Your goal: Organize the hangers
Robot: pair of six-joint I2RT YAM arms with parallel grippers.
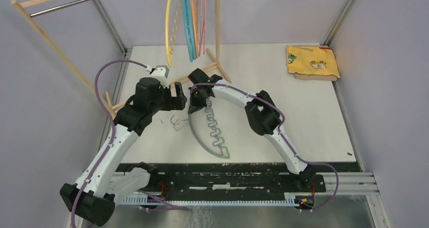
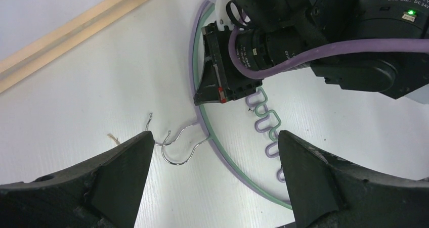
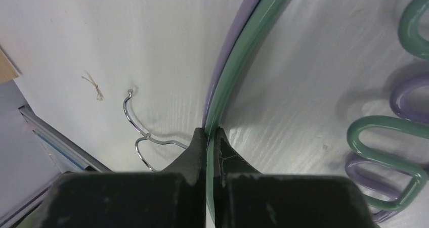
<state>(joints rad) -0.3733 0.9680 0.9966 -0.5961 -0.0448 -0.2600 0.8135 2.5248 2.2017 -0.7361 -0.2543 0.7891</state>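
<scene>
Green wavy-barred plastic hanger (image 3: 384,126) is lying atop its purple twin (image 3: 411,84) on the white table (image 1: 303,111), the right gripper (image 3: 211,132) clenching its shoulder, seemingly for lifting, while the left gripper (image 2: 215,139) is hovering, spread wide.

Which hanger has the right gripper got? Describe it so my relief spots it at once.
On the white table, just in front of the wooden rack, two hangers lie stacked. The right gripper is shut on the curved shoulder of the upper one: the green hanger, lying over the purple hanger.
</scene>
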